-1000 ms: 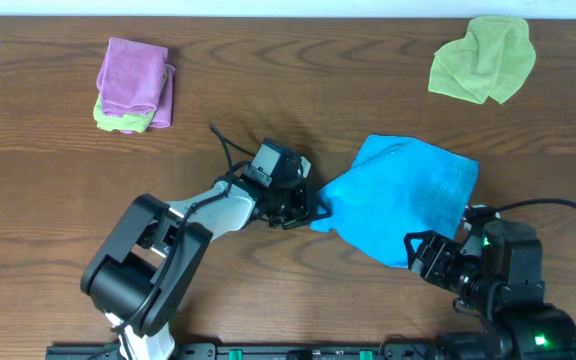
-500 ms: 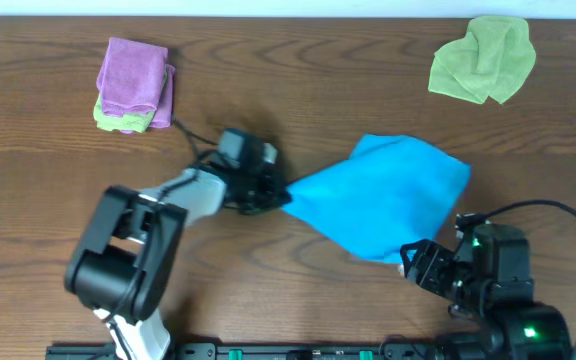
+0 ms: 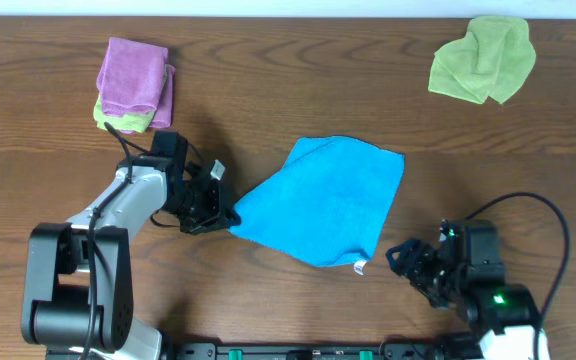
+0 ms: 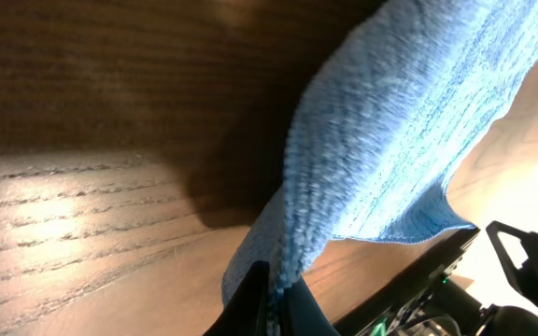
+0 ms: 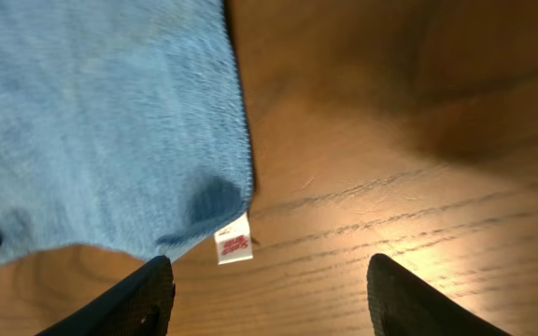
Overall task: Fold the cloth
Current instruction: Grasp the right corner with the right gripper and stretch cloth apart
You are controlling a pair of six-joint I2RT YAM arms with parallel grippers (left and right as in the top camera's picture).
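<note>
Sky-blue microfibre cloth lies spread and rumpled mid-table on the dark wood-grain table, with an extra layer showing along its top-left edge. Left gripper is pinched on the cloth's left corner. In the wrist view its fingers are closed with fabric bunched between them, and the cloth rises off the wood there, shadow beneath. Right gripper sits just right of the cloth's lower corner, not touching, jaws wide apart and empty. Small white tag at that lower edge, flat on the wood. Purple folded cloth sits on a folded lime-green cloth at top left. Crumpled lime-green cloth at top right. All well apart from the blue one.
</note>
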